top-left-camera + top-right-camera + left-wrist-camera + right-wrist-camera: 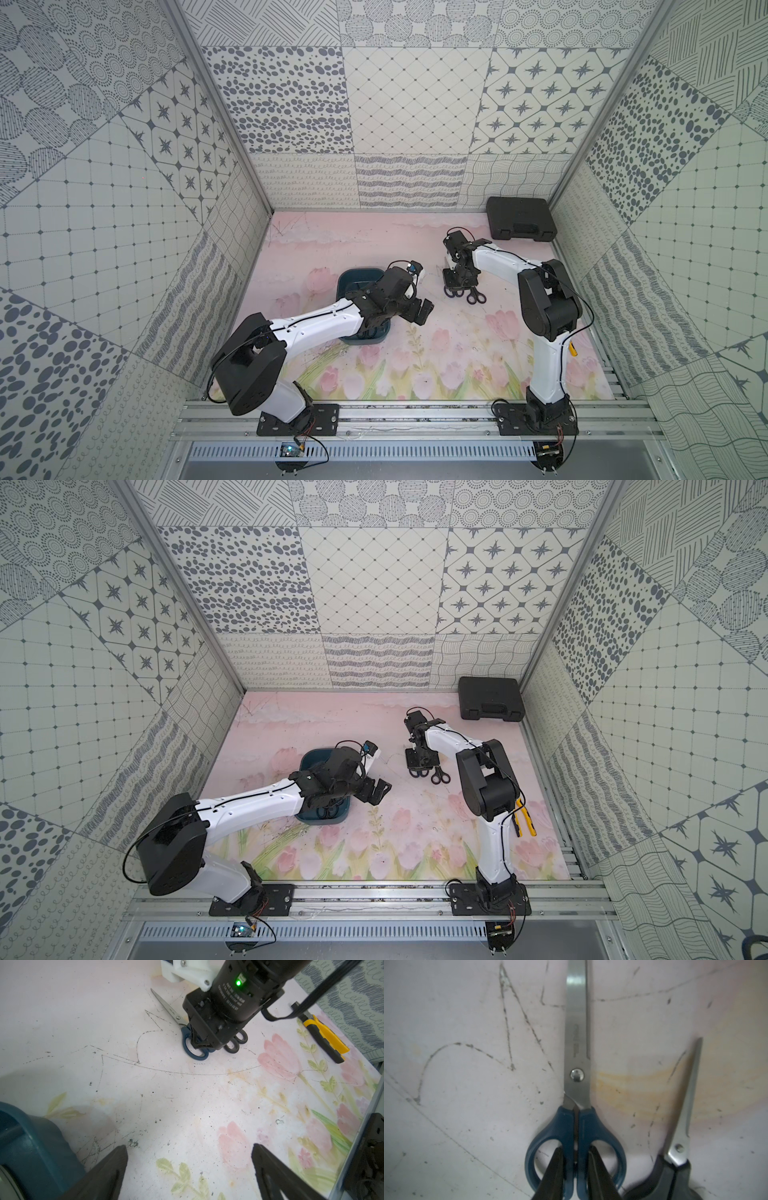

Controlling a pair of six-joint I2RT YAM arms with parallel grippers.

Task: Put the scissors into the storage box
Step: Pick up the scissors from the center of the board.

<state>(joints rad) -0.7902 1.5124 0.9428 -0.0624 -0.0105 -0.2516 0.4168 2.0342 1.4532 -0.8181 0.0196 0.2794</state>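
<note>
Storage box (360, 273) holding black-handled scissors (327, 811), blue-handled scissors (576, 1126) outside it

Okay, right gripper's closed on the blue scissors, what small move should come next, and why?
Probably a short straight lift. The right gripper is shut on the handles of the blue scissors, which lie flat on the table, black scissors close beside; sliding might drag those.

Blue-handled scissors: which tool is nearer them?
Right. The right tool pinches the blue-handled scissors at the handles; the left tool, open, hangs apart beside the storage box.
</note>
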